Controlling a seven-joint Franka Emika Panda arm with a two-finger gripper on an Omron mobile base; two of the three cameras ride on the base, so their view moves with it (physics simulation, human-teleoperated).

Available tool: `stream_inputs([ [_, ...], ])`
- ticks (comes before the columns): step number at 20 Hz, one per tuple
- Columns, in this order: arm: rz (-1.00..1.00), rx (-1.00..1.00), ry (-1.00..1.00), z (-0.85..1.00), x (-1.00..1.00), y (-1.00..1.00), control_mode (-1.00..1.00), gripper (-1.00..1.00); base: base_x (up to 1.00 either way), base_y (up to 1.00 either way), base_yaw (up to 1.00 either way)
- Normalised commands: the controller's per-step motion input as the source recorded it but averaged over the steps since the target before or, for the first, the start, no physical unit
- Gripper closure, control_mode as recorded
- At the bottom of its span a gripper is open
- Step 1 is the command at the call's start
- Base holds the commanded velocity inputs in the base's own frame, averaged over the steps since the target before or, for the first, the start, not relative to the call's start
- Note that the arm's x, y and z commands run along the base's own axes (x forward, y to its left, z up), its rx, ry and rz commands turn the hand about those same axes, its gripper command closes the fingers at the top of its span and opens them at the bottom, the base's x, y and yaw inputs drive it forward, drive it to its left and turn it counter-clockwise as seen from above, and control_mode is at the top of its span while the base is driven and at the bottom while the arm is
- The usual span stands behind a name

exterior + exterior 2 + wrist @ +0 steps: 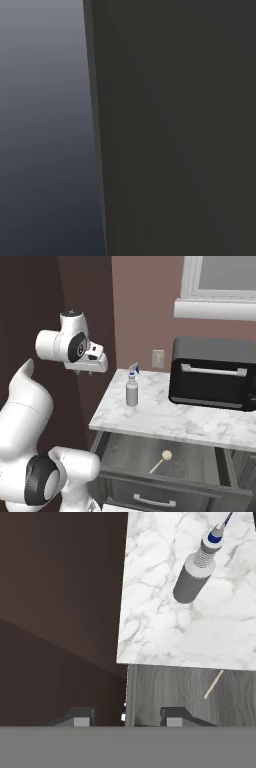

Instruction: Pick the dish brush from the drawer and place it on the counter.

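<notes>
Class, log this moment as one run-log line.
claw: open, empty, raised left of marble counter | wooden-handled dish brush: in open grey drawer | step: reach

Spray bottle (132,390) upright near the left end of the marble top, grey body, blue-and-white nozzle; also in hand view (196,576). Black toaster oven (212,373) at the right, against the wall, well apart from the bottle, door closed, grey bar handle across its front. Wall outlet (158,359) between the two. White window sill (215,309) above the oven. Dark tall panel (85,301) left of the marble.
</notes>
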Motion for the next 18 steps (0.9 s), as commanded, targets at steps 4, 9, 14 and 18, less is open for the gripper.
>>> stream_inputs([
  [4,0.0,0.0,0.0,0.0,0.0,0.0,1.0,-1.0,0.0,0.0,0.0],
  [9,0.0,0.0,0.0,0.0,0.0,0.0,1.0,-1.0,0.0,0.34,-0.09],
  [14,0.0,0.0,0.0,0.0,0.0,0.0,1.0,-1.0,0.0,0.83,-0.38],
  [18,0.0,0.0,0.0,0.0,0.0,0.0,1.0,-1.0,0.0,0.89,-0.52],
])
